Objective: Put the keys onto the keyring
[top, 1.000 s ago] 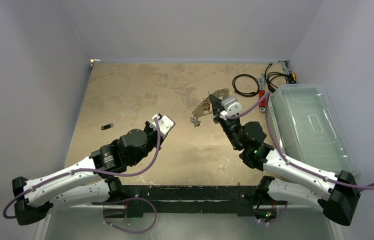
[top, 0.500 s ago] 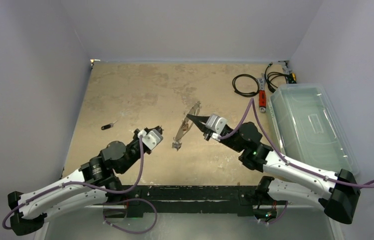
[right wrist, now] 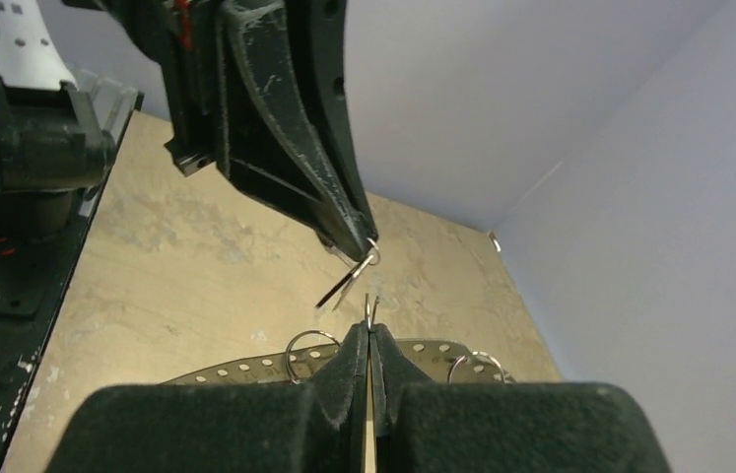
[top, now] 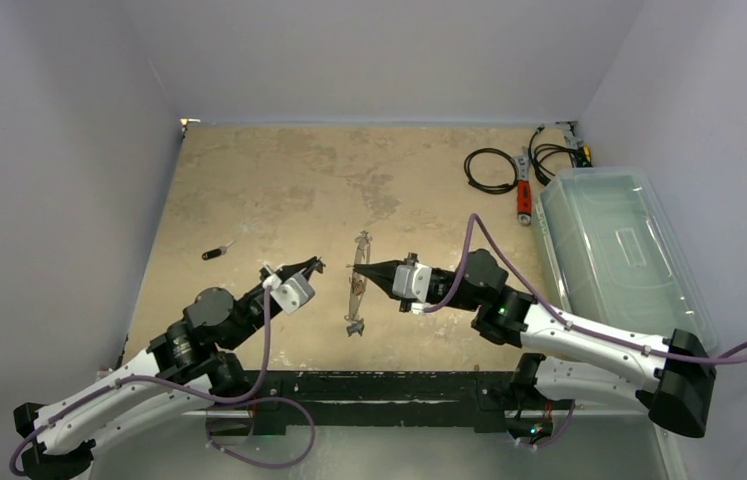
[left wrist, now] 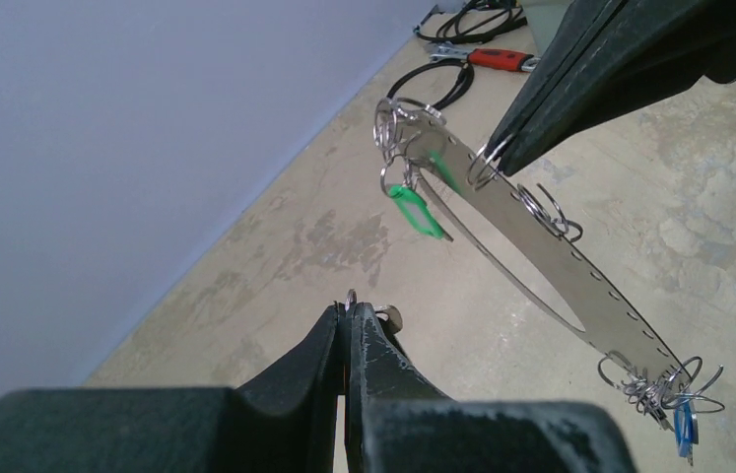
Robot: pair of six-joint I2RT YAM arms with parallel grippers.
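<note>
Holding the keyring (left wrist: 531, 236) aloft over the table (top: 279, 180), our right pincer (top: 357, 268) is clamped on its edge. We judge the task partway: a green key (left wrist: 416, 212) and a blue key (left wrist: 684, 431) hang strung, our left pincer (left wrist: 348, 317) pinches a small key (right wrist: 349, 279) nearby, and a black key (top: 214, 252) lies unpicked.

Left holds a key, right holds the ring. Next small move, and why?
Probably ease the left gripper toward the large thin silver keyring: its small silver key hangs just short of the split ring pinched by the right gripper.
</note>
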